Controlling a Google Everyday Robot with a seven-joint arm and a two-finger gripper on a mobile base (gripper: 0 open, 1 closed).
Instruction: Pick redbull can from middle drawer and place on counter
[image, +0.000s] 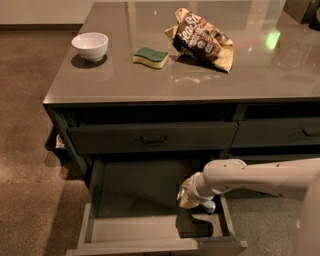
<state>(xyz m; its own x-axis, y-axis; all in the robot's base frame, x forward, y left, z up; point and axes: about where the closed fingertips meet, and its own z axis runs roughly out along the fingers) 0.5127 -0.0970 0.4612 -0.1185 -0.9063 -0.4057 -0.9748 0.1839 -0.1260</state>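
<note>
The middle drawer (135, 227) is pulled open at the bottom of the cabinet, and its dark flat bottom is bare on the left. My gripper (191, 198) reaches into the drawer's right side from the white arm (250, 177). It is shut on the redbull can (208, 205). Only a small silver-blue end of the can shows under the wrist. The gripper and can hang a little above the drawer bottom, with their shadow below them. The glossy grey-brown counter (125, 80) spans the top of the cabinet.
On the counter stand a white bowl (90, 45), a green-and-yellow sponge (151, 56) and a brown snack bag (202, 39). Shut drawers with bar handles (152, 138) sit above the open one. The drawer's right wall (226, 217) is close beside the gripper.
</note>
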